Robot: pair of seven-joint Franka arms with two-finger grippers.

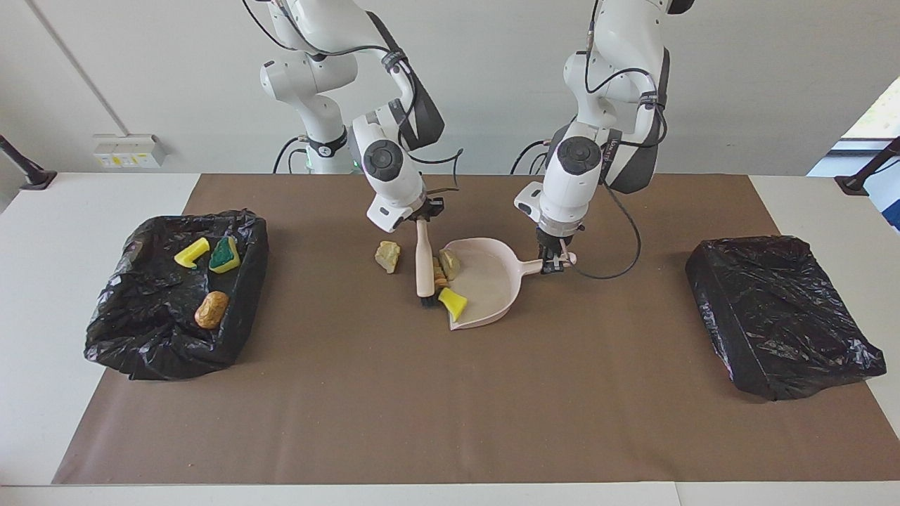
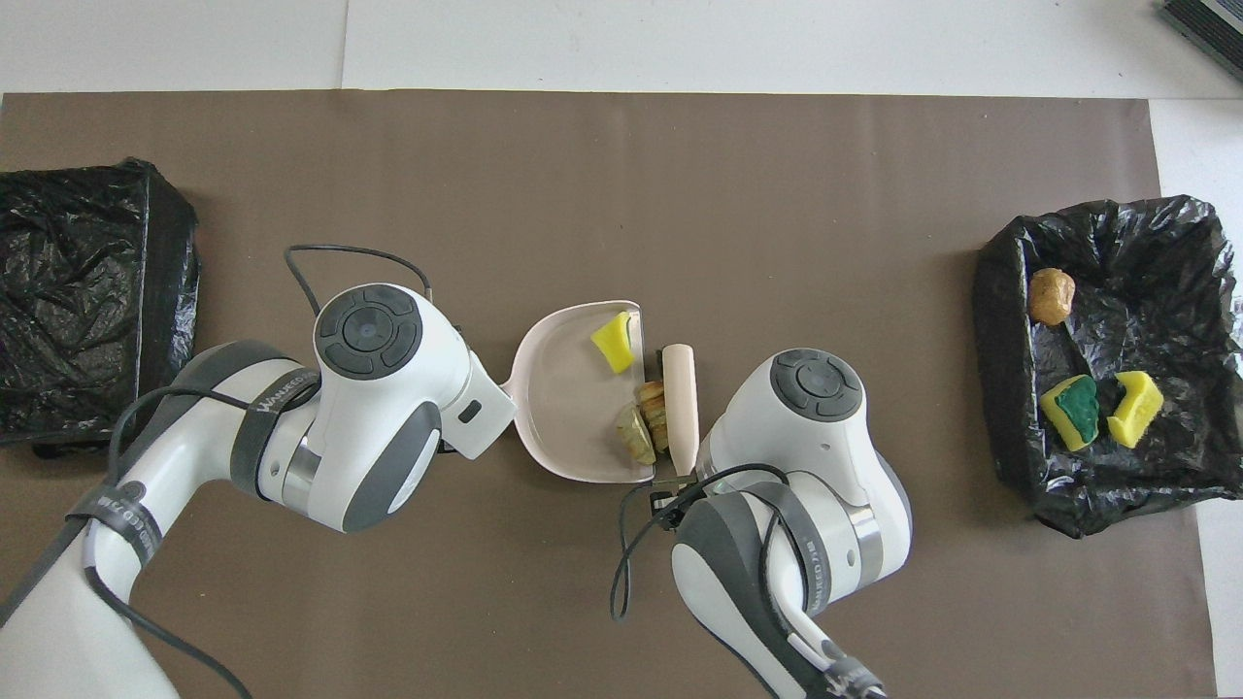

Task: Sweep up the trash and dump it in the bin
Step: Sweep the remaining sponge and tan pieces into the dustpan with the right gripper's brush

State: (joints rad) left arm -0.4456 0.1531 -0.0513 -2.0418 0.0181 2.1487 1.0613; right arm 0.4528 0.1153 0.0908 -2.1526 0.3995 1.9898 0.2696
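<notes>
Gripping the handle of the beige dustpan (image 1: 485, 281), the left hand (image 1: 554, 263) is closed on it near the middle of the brown mat (image 1: 450, 393) that covers the worktop (image 1: 42, 281). The pan rests on the mat with its open mouth turned toward the right arm's end.

The right hand (image 1: 420, 219) is clamped shut on the handle end of the beige brush (image 1: 424, 263), which lies nearly level with its dark bristles on the mat, just at the pan's mouth.

Trash, by location:
- A yellow sponge piece (image 1: 453, 301) lies on the pan's lip, at the corner farther from the robots.
- A pale yellow-green chunk (image 1: 450, 263) and an orange-brown lump (image 2: 652, 396) sit between brush and pan, at or just inside the mouth; the overhead view places them on the pan's edge.
- One pale chunk (image 1: 387, 255) lies on the mat beside the brush, on the side away from the pan.
- Three pieces lie in the black-lined bin (image 1: 126, 337) at the right arm's end: a yellow scrap (image 1: 190, 254), a green-topped sponge (image 1: 225, 255), and a brown lump (image 1: 211, 310).

A second black-lined bin (image 1: 780, 316) stands at the left arm's end.
</notes>
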